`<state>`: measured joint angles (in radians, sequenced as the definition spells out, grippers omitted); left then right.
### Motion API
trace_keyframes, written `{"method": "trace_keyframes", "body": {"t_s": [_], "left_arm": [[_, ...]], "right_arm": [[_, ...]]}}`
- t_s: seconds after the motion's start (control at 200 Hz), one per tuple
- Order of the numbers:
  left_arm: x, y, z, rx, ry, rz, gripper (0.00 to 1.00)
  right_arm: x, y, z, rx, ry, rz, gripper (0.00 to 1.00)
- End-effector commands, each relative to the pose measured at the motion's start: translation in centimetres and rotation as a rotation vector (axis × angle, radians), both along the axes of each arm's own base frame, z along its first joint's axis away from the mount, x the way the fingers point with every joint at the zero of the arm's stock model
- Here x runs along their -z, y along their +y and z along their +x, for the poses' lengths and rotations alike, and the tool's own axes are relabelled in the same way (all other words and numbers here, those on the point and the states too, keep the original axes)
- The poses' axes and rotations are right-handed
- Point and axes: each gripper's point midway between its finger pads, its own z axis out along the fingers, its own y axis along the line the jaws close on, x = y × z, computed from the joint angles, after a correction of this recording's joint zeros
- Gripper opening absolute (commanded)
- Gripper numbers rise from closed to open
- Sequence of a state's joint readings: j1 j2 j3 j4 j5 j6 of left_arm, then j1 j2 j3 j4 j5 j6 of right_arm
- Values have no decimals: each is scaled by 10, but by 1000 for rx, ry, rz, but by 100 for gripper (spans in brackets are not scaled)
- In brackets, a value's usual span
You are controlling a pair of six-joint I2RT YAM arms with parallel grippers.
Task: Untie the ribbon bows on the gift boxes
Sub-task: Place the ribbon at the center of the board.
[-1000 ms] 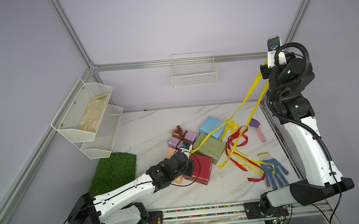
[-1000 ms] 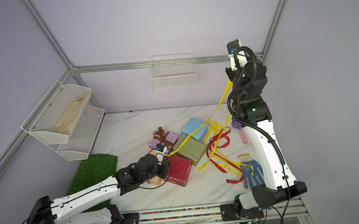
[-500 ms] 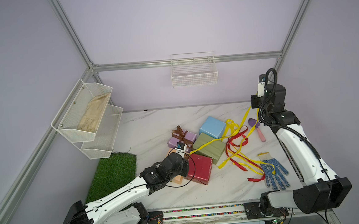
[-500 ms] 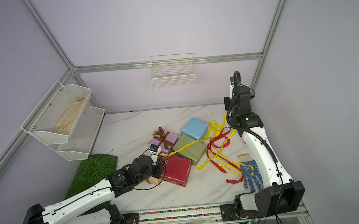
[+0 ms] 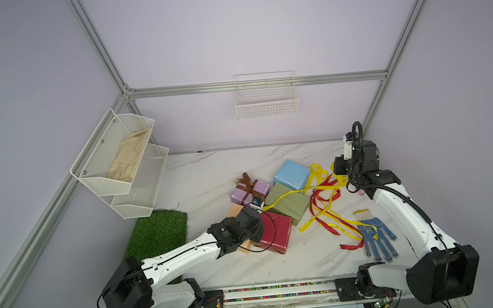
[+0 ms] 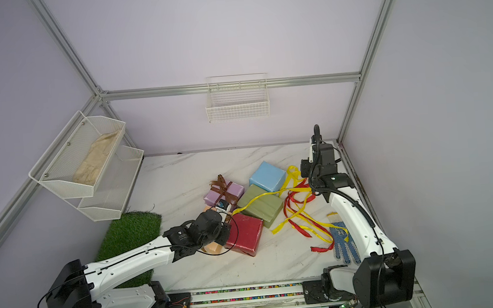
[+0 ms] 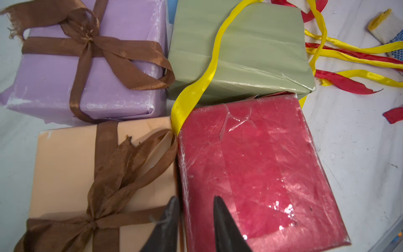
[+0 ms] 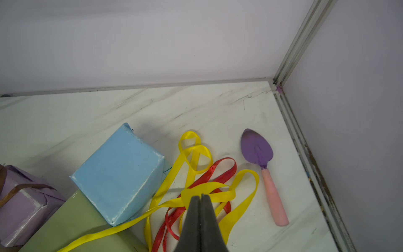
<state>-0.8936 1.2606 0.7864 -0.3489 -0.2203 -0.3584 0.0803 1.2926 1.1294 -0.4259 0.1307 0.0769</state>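
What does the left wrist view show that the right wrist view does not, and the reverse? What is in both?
Only the left wrist view: the peach box with its tied brown bow, the dark red box, and the left gripper, open and holding nothing.
Only the right wrist view: the purple trowel, and the right gripper, shut on the yellow ribbon.
Both: the light blue box, the olive green box, the lilac box, the yellow ribbon and the red ribbon.
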Motion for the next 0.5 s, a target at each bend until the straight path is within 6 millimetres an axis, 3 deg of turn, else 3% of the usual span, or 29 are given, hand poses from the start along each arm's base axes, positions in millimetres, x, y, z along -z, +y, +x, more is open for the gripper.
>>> {"method": "trace_keyframes", "body": {"t_s": [0.0, 0.14, 0.23, 0.255, 0.495], "left_arm": [[-54, -25, 32, 38, -127, -96, 39], [-59, -40, 48, 110, -112, -117, 42], [-67, -51, 54, 186, -123, -129, 44], [-54, -56, 57, 203, -99, -108, 44], [-31, -77, 69, 276, -28, -55, 44]], "right_arm": [[20, 10, 0, -6, 48, 88, 0], [34, 15, 7, -7, 83, 118, 0], [56, 16, 17, 4, 146, 124, 0], [61, 16, 20, 5, 158, 123, 0], [102, -2, 47, 99, 252, 122, 0]]}}
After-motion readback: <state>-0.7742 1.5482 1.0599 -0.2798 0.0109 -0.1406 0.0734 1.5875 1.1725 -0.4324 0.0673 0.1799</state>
